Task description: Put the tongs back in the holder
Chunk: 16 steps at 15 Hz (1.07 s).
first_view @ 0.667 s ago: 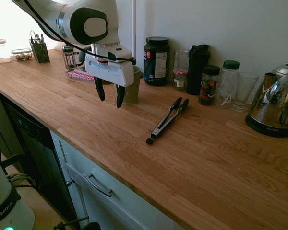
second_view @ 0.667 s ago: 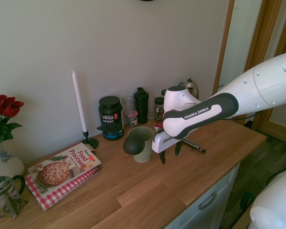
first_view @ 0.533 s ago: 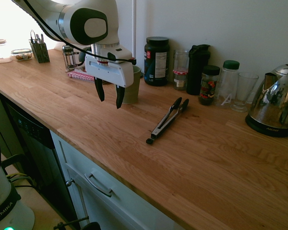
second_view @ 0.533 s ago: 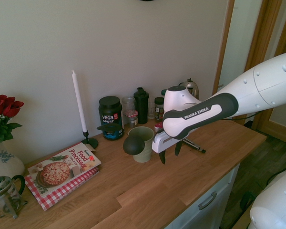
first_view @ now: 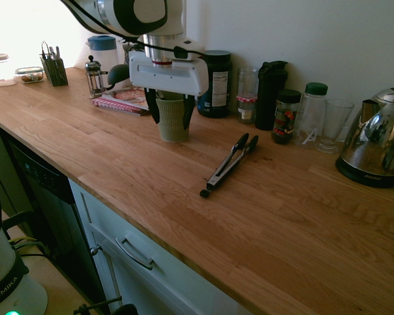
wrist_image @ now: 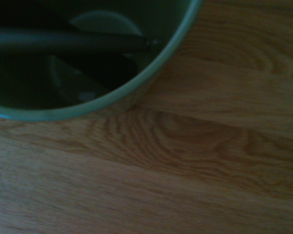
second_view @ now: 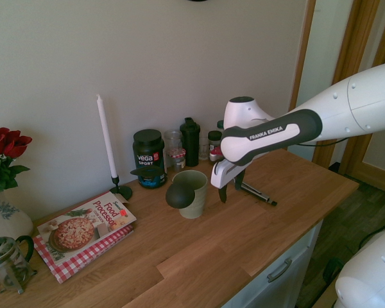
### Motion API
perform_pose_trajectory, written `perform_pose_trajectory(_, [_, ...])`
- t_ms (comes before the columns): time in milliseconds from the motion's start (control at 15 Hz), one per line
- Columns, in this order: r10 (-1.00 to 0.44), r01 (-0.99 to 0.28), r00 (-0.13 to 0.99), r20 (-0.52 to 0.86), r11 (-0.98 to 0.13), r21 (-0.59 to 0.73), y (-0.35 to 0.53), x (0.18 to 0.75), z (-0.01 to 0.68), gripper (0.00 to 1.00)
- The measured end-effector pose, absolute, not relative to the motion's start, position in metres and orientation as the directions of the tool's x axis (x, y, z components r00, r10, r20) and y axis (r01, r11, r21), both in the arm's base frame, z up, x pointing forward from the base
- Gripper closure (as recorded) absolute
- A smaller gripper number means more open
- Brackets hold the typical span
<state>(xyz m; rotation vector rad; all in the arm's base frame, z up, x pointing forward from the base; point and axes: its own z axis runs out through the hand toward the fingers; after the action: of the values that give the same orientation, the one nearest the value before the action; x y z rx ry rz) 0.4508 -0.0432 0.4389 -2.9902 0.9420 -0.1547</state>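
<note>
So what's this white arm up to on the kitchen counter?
It is meant to put the tongs back into the green cup. Right now the gripper hangs empty next to that cup, jaws open, holding nothing. The tongs lie flat on the wooden counter, untouched, between the cup and the kettle. A black ladle already sits in the cup.
</note>
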Motion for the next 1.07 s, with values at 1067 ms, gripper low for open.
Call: perform_pose_trajectory(1067, [-0.588,-0.589,0.806,0.070,-0.808,-0.015,-0.128,0.546,0.376,0.00])
